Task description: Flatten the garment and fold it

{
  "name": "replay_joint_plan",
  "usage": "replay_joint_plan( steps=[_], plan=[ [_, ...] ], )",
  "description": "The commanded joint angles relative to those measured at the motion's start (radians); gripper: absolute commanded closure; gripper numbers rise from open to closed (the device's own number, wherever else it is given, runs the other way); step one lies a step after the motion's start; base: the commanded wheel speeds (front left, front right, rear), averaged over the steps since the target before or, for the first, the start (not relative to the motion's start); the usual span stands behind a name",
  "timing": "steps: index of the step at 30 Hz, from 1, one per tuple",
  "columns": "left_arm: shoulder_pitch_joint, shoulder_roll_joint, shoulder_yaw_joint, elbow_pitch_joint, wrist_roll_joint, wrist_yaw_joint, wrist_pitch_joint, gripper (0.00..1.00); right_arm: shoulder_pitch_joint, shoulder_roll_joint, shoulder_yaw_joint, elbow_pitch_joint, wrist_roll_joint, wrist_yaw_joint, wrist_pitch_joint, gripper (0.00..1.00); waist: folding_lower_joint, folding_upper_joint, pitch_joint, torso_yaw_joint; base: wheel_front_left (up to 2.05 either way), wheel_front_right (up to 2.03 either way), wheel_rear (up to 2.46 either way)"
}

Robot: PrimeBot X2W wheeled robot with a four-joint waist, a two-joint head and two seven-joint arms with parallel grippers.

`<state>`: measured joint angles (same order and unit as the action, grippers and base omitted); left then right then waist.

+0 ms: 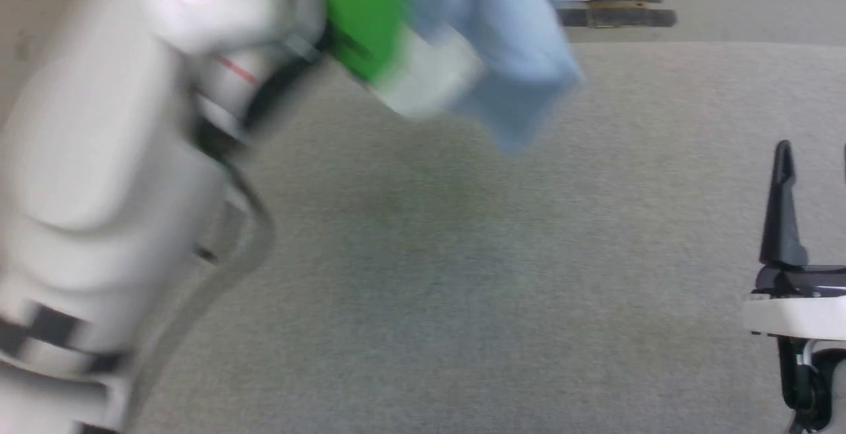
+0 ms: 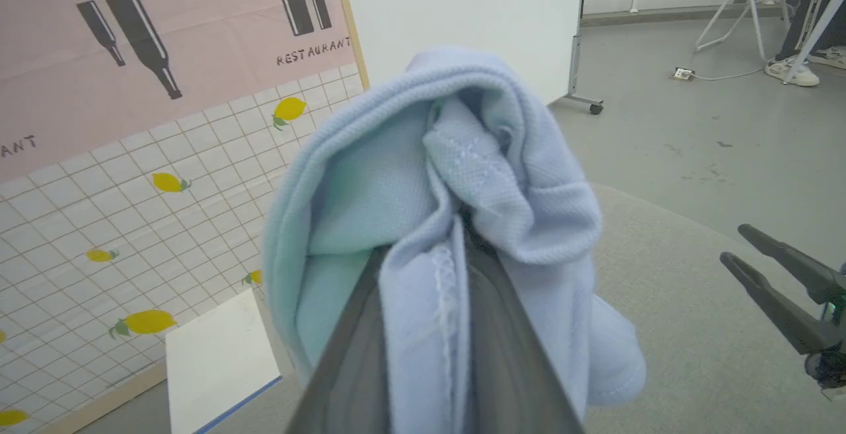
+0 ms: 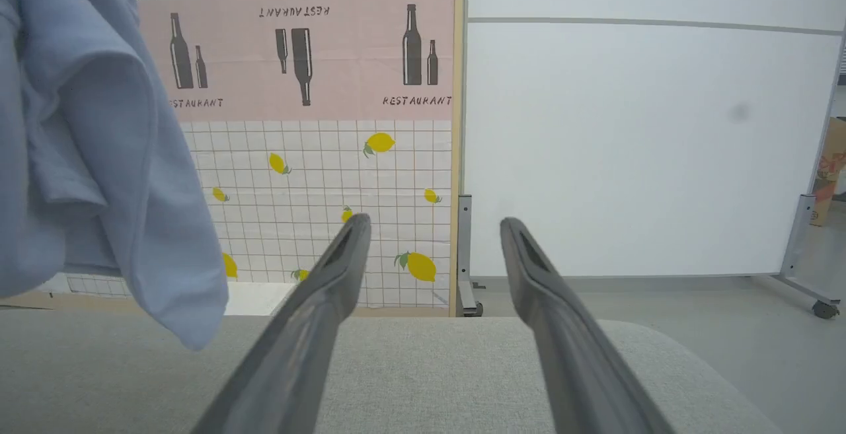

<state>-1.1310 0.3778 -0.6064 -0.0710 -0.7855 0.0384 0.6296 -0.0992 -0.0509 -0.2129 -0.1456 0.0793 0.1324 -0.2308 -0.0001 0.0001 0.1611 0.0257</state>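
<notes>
One light blue garment (image 2: 410,176) hangs bunched from the left gripper (image 2: 423,242) over the grey cloth tabletop (image 1: 462,289).
Left fingers clenched on a fold of the shirt; right gripper (image 3: 433,222) raised well above the tabletop's right side, fingers spread wide, grasping nothing; behind the tabletop two upright panels side by side, a backdrop (image 3: 297,156) printed with bottles and lemons and a plain white partition (image 3: 628,156) on castors; farthest, on grey floor (image 2: 694,143), a person's legs (image 2: 786,4) beside a folding chair (image 2: 727,4).

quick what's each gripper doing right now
left gripper: shut on the T-shirt
right gripper: open, holding nothing
</notes>
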Motion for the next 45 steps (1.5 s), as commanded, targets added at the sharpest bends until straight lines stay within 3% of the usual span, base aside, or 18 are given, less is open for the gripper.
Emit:
replay_joint_plan(
  steps=[1, 8, 13, 14, 18, 19, 20, 24, 28, 33, 36, 38, 42, 45],
  plan=[
    [0.042, -0.034, -0.021, -0.006, 0.006, 0.021, -0.019, 1.00, 0.008, 0.001, -0.010, -0.002, 0.006, -0.002, -0.009, 0.00, 0.0001, -0.0001, 0.003, -0.037, 0.00, 0.00, 0.00],
    [0.222, -0.169, -0.170, 0.078, 0.084, 0.082, -0.150, 1.00, 0.009, 0.001, -0.047, -0.003, 0.017, -0.002, -0.013, 0.00, 0.0001, -0.0001, 0.022, -0.083, 0.00, 0.00, 0.00],
    [0.362, -0.217, -0.227, 0.280, 0.087, 0.099, -0.236, 1.00, 0.003, 0.001, -0.023, 0.005, 0.028, -0.002, -0.016, 0.00, 0.0001, -0.0001, 0.041, -0.133, 0.00, 0.00, 0.00],
    [0.413, -0.231, -0.253, 0.400, 0.081, 0.091, -0.257, 1.00, 0.001, 0.001, -0.007, 0.013, 0.034, -0.002, -0.017, 0.00, 0.0001, -0.0001, 0.050, -0.154, 0.00, 0.00, 0.00],
    [0.434, -0.253, -0.264, 0.519, 0.077, 0.086, -0.285, 1.00, 0.004, 0.001, -0.001, 0.022, 0.037, -0.002, -0.019, 0.00, 0.0001, -0.0001, 0.054, -0.165, 0.00, 0.00, 0.00],
    [0.431, -0.256, -0.267, 0.540, 0.080, 0.082, -0.295, 0.60, 0.006, 0.001, -0.001, 0.024, 0.037, -0.002, -0.020, 0.00, 0.0001, -0.0001, 0.052, -0.165, 0.00, 0.00, 0.00],
    [0.429, -0.260, -0.265, 0.550, 0.079, 0.078, -0.307, 0.00, 0.008, 0.001, -0.002, 0.026, 0.036, -0.002, -0.020, 0.00, 0.0001, -0.0001, 0.049, -0.163, 0.00, 0.00, 0.00],
    [0.420, -0.263, -0.230, 0.548, 0.071, 0.073, -0.389, 0.00, 0.017, 0.001, -0.007, 0.031, 0.030, -0.002, -0.016, 0.00, 0.0001, -0.0001, 0.023, -0.150, 0.00, 0.00, 0.00],
    [0.457, -0.217, -0.174, 0.467, 0.057, 0.084, -0.478, 0.00, 0.033, 0.001, -0.010, 0.026, 0.025, -0.002, -0.006, 0.00, 0.0001, -0.0001, -0.005, -0.128, 0.00, 0.00, 0.00],
    [0.602, -0.102, -0.061, 0.265, 0.034, 0.168, -0.597, 0.00, 0.049, 0.001, -0.004, 0.017, 0.024, -0.002, 0.007, 0.00, 0.0001, -0.0001, -0.025, -0.105, 0.00, 0.00, 0.00],
    [0.713, -0.029, 0.014, 0.138, 0.060, 0.245, -0.712, 0.00, 0.059, 0.001, 0.002, 0.015, 0.026, -0.002, 0.012, 0.00, 0.0001, -0.0001, -0.027, -0.093, 0.00, 0.00, 0.00],
    [0.798, 0.015, 0.045, 0.062, 0.076, 0.269, -0.786, 0.00, 0.066, 0.001, 0.008, 0.016, 0.029, -0.002, 0.014, 0.00, 0.0001, -0.0001, -0.026, -0.086, 0.00, 0.00, 0.00],
    [0.946, 0.057, 0.090, -0.018, 0.104, 0.292, -0.869, 0.00, 0.080, 0.001, 0.019, 0.028, 0.039, -0.002, 0.012, 0.00, 0.0001, -0.0001, -0.023, -0.076, 0.00, 0.00, 0.00],
    [1.033, 0.052, 0.130, -0.062, 0.157, 0.319, -0.888, 0.00, 0.087, 0.001, 0.023, 0.039, 0.045, -0.002, 0.009, 0.00, 0.0001, -0.0001, -0.019, -0.070, 0.00, 0.00, 0.00]
  ],
)
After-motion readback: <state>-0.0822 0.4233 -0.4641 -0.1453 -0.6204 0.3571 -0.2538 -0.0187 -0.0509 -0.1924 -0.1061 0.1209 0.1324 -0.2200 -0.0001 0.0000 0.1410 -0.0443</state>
